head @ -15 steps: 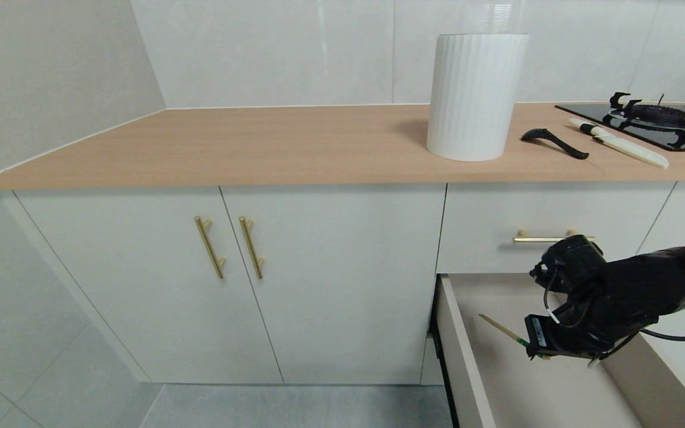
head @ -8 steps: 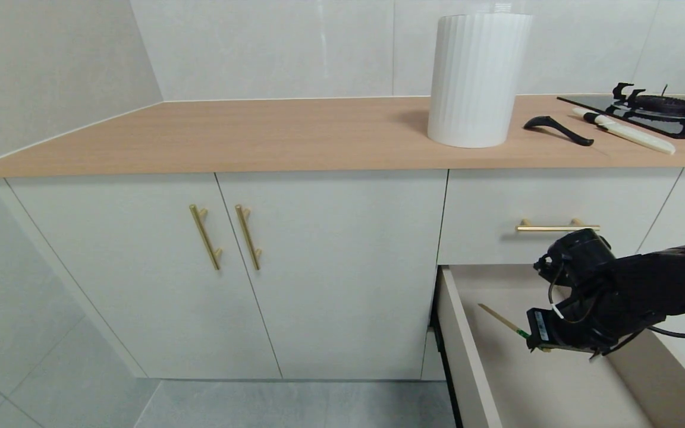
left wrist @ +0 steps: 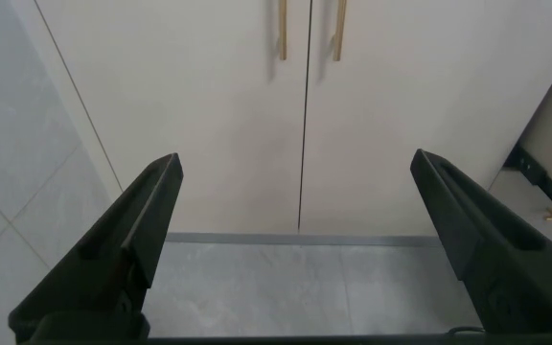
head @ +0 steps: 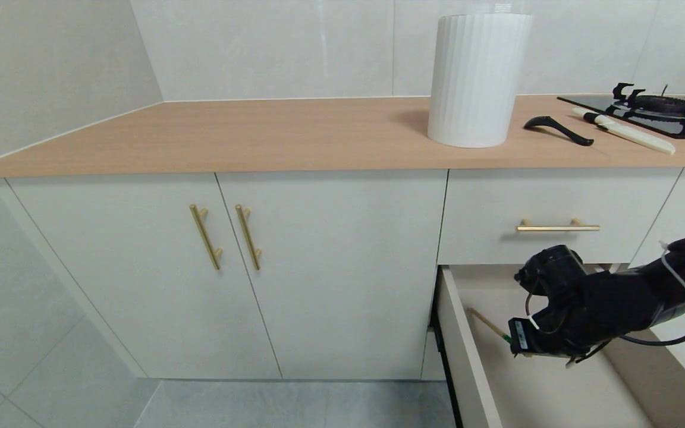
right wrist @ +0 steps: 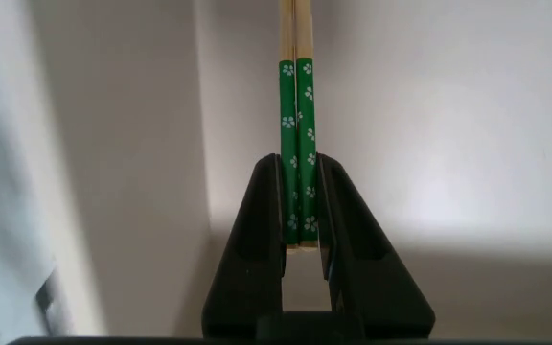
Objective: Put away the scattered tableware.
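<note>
1. The lower drawer (head: 464, 351) stands pulled out under the closed upper drawer (head: 556, 196). Its left wall rises just beside the chopstick tips, and its pale floor spreads toward the near side of the right gripper (head: 516, 345).
2. The right gripper hangs inside the drawer, below the rim, with its arm coming in over the right wall.
3. The chopsticks (head: 485, 323) are clamped at their green-patterned end between the right gripper's fingers. The bare wooden ends slant away toward the drawer's left wall and back.
4. The right wrist view shows what the head view cannot: the right gripper (right wrist: 300, 206) pinches both chopsticks (right wrist: 296, 115) side by side, and they run alongside an inner corner of the drawer.
5. The left gripper (left wrist: 295, 168) hangs with its fingers wide apart, holding nothing, and faces the cabinet doors (left wrist: 305, 115) and the grey floor (left wrist: 257, 287).
6. On the countertop (head: 229, 134), well above the drawer, a black utensil (head: 556, 129) and a white knife (head: 625, 134) lie between a ribbed white canister (head: 476, 80) and the hob (head: 657, 110).
</note>
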Motion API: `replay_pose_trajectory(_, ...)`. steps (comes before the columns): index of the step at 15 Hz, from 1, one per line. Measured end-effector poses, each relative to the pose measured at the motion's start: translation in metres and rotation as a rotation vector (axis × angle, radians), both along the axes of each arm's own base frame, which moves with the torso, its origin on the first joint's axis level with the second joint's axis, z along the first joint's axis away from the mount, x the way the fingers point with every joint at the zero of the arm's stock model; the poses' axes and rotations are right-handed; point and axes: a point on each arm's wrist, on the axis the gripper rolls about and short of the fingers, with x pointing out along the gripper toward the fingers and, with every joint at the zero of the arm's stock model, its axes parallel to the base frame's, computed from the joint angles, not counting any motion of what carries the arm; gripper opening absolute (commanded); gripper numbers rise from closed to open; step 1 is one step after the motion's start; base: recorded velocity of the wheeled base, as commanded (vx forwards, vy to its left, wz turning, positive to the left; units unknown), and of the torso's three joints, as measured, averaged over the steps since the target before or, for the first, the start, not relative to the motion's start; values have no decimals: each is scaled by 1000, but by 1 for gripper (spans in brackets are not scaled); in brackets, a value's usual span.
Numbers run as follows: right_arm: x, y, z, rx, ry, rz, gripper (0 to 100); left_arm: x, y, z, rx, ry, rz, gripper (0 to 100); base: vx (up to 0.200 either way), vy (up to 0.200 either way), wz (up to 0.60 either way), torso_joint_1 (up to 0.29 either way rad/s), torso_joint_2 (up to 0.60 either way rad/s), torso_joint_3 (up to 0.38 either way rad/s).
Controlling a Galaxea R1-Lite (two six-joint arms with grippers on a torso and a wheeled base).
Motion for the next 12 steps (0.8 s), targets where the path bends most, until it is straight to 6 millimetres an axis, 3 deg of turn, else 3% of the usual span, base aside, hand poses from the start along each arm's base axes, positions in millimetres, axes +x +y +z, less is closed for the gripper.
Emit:
replay_pose_trajectory(4,0,3,-35,-18,4,13,0,0,0,0,0,0,0,100,0,0,0,0,0,0)
replay_pose_trajectory(12,1,2,-83,-135,32,-8,0,0,0,0,0,0,0,100,0,0,0,0,0,0)
